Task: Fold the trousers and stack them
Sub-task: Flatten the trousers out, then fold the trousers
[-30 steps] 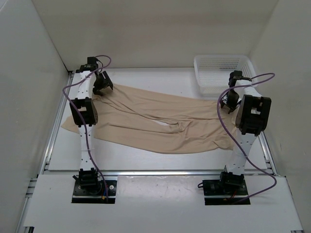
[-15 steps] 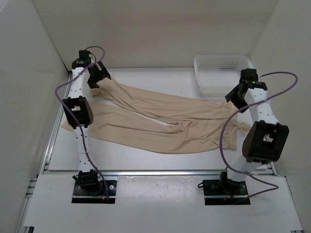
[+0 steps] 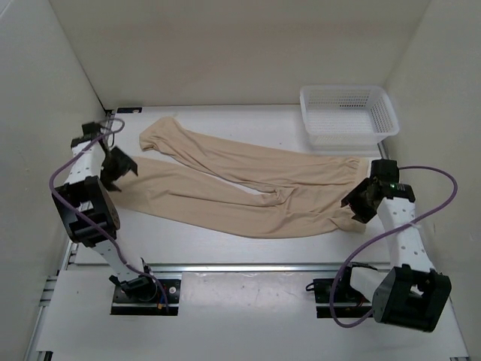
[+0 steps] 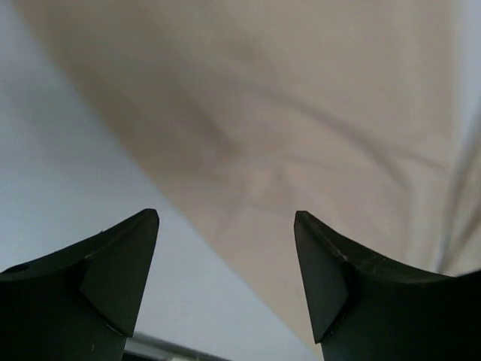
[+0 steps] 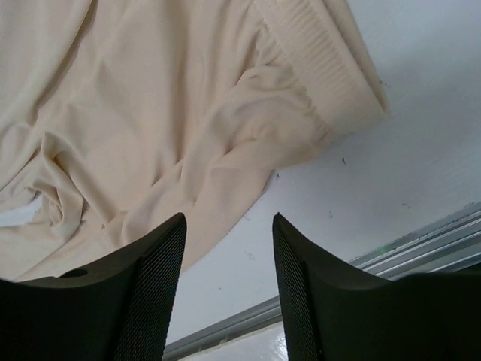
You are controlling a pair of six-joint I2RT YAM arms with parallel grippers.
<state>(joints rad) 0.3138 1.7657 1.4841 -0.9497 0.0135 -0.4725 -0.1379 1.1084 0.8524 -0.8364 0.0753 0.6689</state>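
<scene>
The trousers [image 3: 225, 192] lie unfolded on the desk [image 3: 225, 250], left end effector [image 3: 119, 167] and right end effector [image 3: 359, 201] released; first fold likely requires gripping each end

Matt wrinkled cloth trousers [image 3: 248, 188], smooth white table [image 3: 188, 242], white plastic mesh basket [image 3: 353, 132].

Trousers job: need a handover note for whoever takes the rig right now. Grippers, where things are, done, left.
Left gripper: open, holding nothing, over the left end of the near leg.
Right gripper: open, holding nothing, by the waistband at the right end.
Trousers: spread flat on the table, legs pointing left, outside the white basket at the far right.
Done: trousers laid out; no fold visible.
Left: all the folding, then stacking.
</scene>
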